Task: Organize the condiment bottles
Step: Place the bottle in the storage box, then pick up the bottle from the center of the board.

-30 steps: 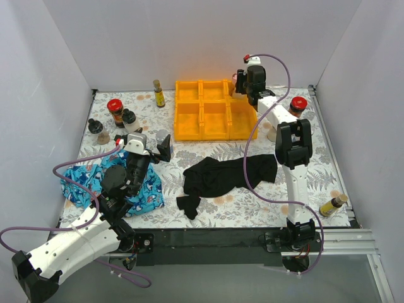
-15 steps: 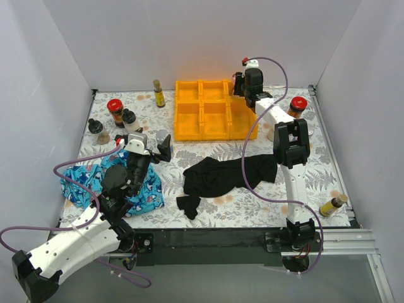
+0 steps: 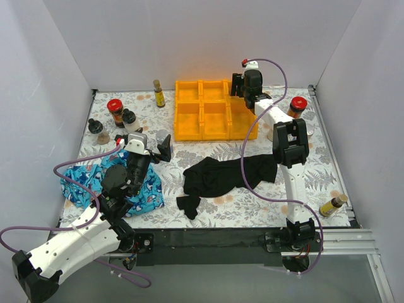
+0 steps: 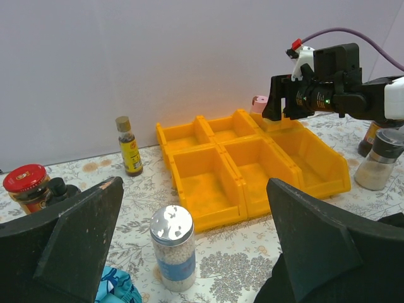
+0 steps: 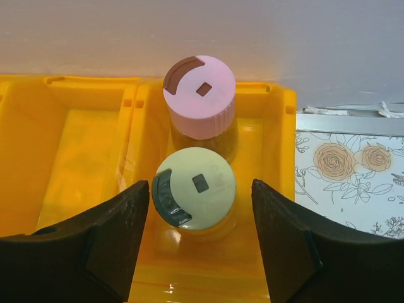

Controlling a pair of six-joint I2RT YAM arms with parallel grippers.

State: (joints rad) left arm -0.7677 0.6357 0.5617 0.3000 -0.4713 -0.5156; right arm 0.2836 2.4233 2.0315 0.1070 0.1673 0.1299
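My right gripper (image 5: 201, 233) hangs open over the far right compartment of the orange tray (image 3: 208, 135). A pale green-lidded jar (image 5: 194, 189) stands in that compartment between its fingers, with a gap on each side. A pink-lidded jar (image 5: 199, 95) stands just behind it. My left gripper (image 4: 192, 189) is wide open, and a silver-lidded clear jar (image 4: 172, 246) stands on the table ahead of it, untouched. At the back left are a slim amber bottle (image 3: 158, 93), a red-lidded jar (image 3: 115, 110) and black-capped bottles (image 3: 129, 118).
A black cloth (image 3: 227, 173) lies in the middle of the table and a blue patterned cloth (image 3: 91, 183) under the left arm. A red-lidded jar (image 3: 297, 106) and a clear shaker (image 4: 377, 163) stand right of the tray. An amber bottle (image 3: 332, 205) stands near the front right corner.
The right gripper has moved a little further over the tray's far right compartment and its fingers have spread apart, leaving the green-lidded jar standing free. The left arm has not moved.
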